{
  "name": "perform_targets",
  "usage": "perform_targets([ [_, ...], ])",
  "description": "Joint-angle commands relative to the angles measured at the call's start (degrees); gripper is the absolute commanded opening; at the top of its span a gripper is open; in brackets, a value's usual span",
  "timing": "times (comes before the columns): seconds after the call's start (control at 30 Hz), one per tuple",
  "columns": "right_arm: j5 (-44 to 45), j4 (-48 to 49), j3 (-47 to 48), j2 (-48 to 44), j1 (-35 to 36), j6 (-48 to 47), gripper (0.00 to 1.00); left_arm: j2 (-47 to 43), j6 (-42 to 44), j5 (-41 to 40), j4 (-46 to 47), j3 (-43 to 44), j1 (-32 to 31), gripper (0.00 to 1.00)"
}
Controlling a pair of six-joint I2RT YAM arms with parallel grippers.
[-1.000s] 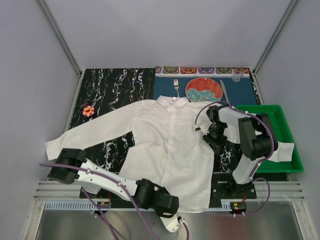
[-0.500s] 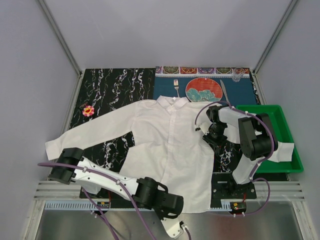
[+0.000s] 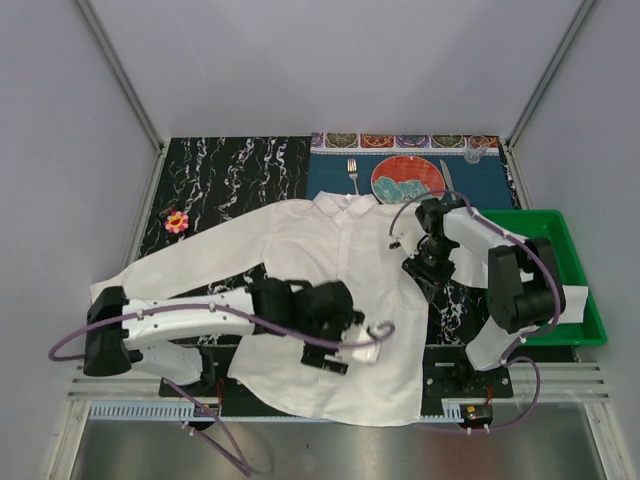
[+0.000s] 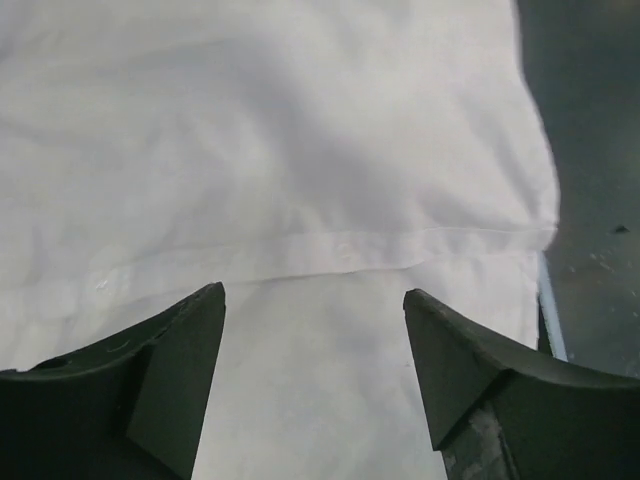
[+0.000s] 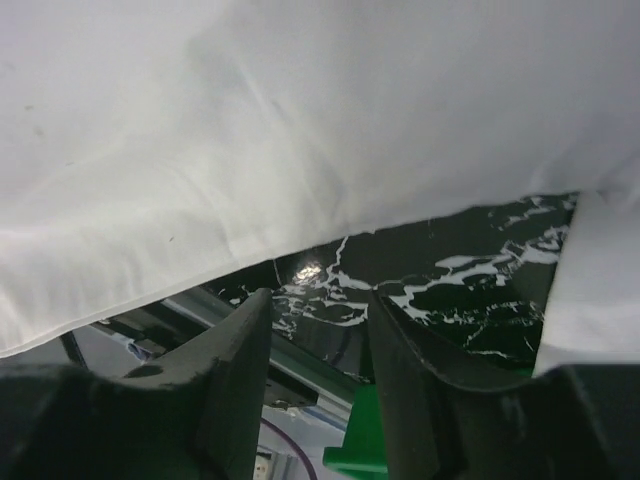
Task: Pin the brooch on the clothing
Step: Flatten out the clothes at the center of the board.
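The white shirt point(image 3: 330, 270) lies spread face up on the black marble mat, collar at the far side. The flower brooch point(image 3: 176, 222) sits on the mat at the far left, beyond the shirt's sleeve, and neither gripper is near it. My left gripper point(image 3: 335, 358) hovers over the shirt's lower front. In the left wrist view it point(image 4: 314, 300) is open and empty, with the button strip point(image 4: 330, 250) just ahead. My right gripper point(image 3: 422, 270) is at the shirt's right edge. In the right wrist view it point(image 5: 320, 310) is open and empty, with the shirt's edge point(image 5: 200, 230) above bare mat.
A red-and-teal plate point(image 3: 408, 180), a fork point(image 3: 353, 175) and a knife point(image 3: 448, 183) lie on the blue placemat behind the collar. A green tray point(image 3: 560, 235) stands at the right, with the shirt's other sleeve point(image 3: 568, 300) draped into it. A clear glass point(image 3: 474, 152) stands at the far right.
My left arm has swung up from the table's near edge and now reaches over the shirt's lower front. My right gripper has shifted slightly along the shirt's right edge.
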Motion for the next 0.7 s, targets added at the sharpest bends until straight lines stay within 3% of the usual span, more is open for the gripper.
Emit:
perform_targets([
  [0.0,-6.1,-6.0,6.3,-9.5,0.4,-0.6,0.55,-6.6,-6.8,4.2,4.6,3.4,15.2,0.85],
  [0.07,-7.4,-7.9,9.0,-12.7,0.4,0.0,0.65,-8.4,-10.4,5.7,4.0,6.3,24.4,0.98],
  [0.2,-9.8,-8.4,13.0,-19.0,0.4,1.4,0.77,-12.2,-18.1,7.2,2.1,10.7,40.7,0.99],
  [0.3,-11.5,-7.7,14.2,-22.1,0.4,2.5,0.81,-13.0,-19.0,-3.8,-2.3,12.9,45.2,0.99],
  [0.43,-14.0,-8.3,14.5,-21.2,0.4,3.4,0.77,-10.5,-2.8,-3.4,-15.5,15.6,48.7,0.99],
  [0.53,-18.0,-7.1,13.8,-20.9,1.0,5.8,0.70,-8.4,-1.6,-7.8,-13.8,14.3,51.3,0.92],
  [0.67,-20.1,-3.0,9.9,-25.4,6.5,7.5,0.67,4.1,-4.1,-2.4,-14.0,18.4,60.2,0.82],
])
